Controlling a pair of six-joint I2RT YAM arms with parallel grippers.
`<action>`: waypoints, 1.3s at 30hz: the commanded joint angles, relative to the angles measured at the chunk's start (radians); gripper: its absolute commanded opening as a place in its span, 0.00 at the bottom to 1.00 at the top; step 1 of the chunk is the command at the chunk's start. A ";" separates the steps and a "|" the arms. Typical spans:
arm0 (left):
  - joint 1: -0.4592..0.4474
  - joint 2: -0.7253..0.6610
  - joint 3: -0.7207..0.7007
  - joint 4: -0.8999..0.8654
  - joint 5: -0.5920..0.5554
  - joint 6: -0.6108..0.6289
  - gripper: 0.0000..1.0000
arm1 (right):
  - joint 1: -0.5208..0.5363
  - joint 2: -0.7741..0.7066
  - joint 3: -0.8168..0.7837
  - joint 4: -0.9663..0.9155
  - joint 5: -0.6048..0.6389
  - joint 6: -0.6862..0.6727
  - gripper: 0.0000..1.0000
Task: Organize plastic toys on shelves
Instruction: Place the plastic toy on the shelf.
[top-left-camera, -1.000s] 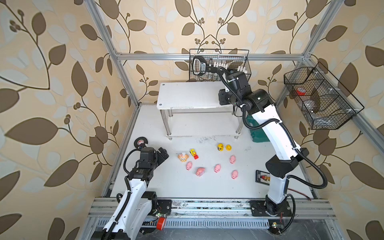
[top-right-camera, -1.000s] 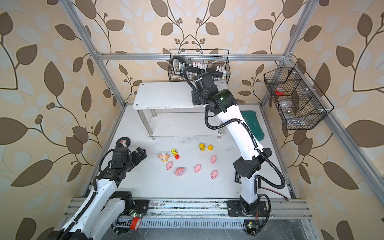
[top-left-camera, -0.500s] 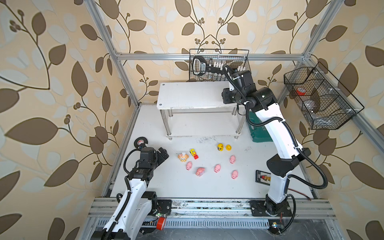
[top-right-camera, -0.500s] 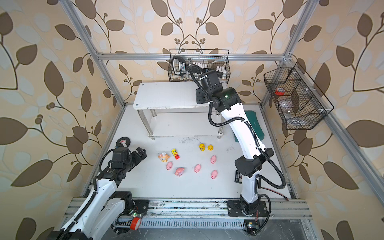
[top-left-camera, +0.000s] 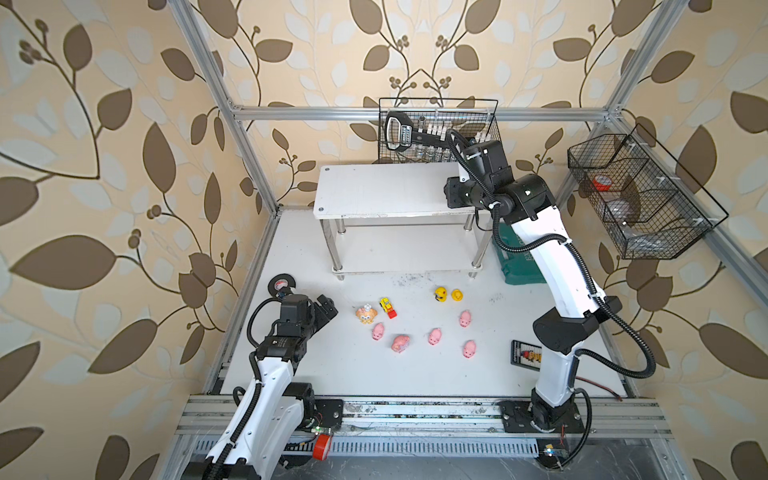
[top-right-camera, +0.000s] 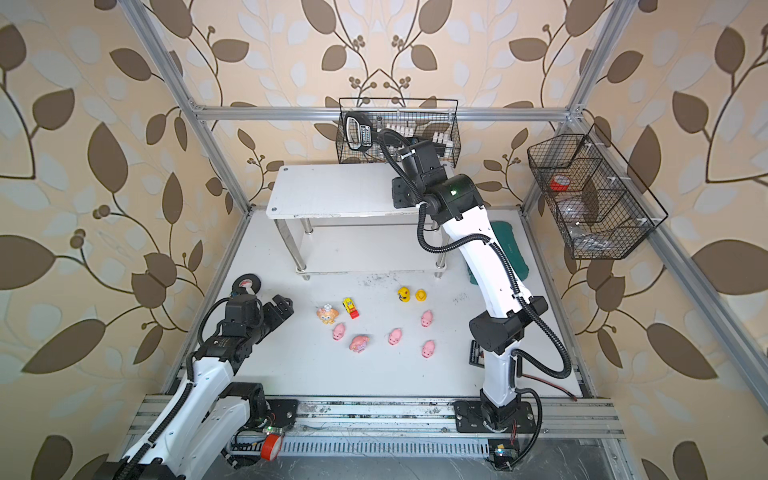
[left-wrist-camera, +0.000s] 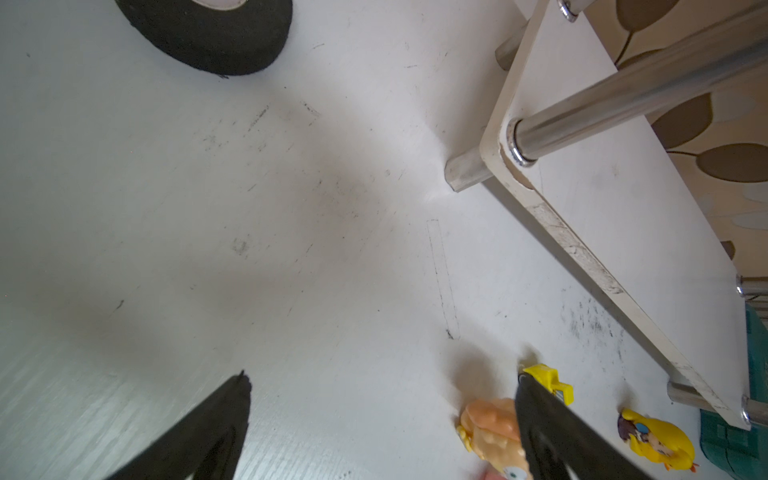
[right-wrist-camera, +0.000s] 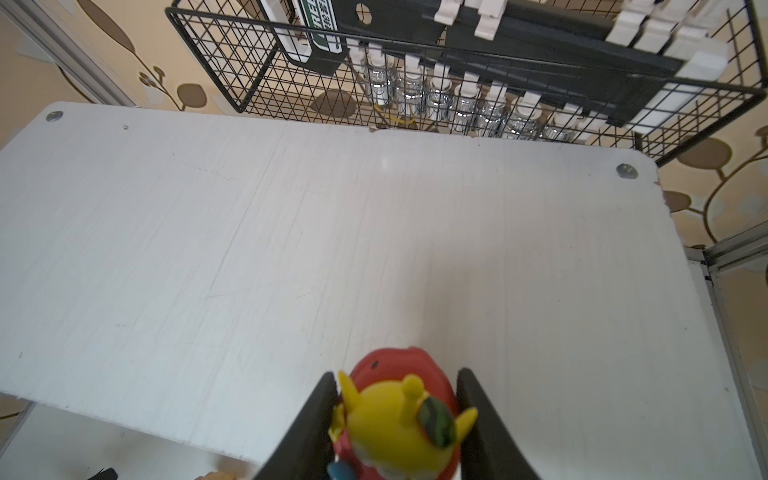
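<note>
My right gripper (right-wrist-camera: 397, 374) is shut on the alien (right-wrist-camera: 395, 419), a toy with a yellow-green head and a red body. It holds the toy over the right front part of the shelves' top board (right-wrist-camera: 291, 249). Whether the alien touches the board I cannot tell. In a top view the white two-tier shelves (top-left-camera: 386, 191) stand at the back. On the table in front lie the orange animal (top-left-camera: 366, 314), the yellow-red vehicle (top-left-camera: 387, 307), the yellow doll (top-left-camera: 440, 294), the duck (top-left-camera: 457, 295) and several pink piglets (top-left-camera: 434, 336). My left gripper (top-left-camera: 326, 309) is open and empty, left of the orange animal (left-wrist-camera: 490, 432).
A black tape roll (top-left-camera: 281, 284) lies behind my left gripper. A black abacus (top-left-camera: 525, 354) sits by the right arm's base, and a green case (top-left-camera: 519, 257) is right of the shelves. Black wire baskets hang on the back wall (top-left-camera: 436, 129) and the right wall (top-left-camera: 640, 195).
My right arm has carried the alien a little to the right over the top board. The left arm has not moved.
</note>
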 joint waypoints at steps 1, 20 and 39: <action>0.005 0.002 -0.003 0.024 0.012 0.014 0.99 | -0.003 0.028 0.035 -0.017 -0.003 -0.012 0.40; 0.005 -0.004 -0.005 0.022 0.012 0.014 0.99 | -0.002 0.045 0.051 0.002 -0.002 -0.018 0.56; 0.005 -0.012 -0.005 0.019 0.008 0.014 0.99 | 0.010 -0.099 -0.030 0.099 -0.064 -0.042 0.99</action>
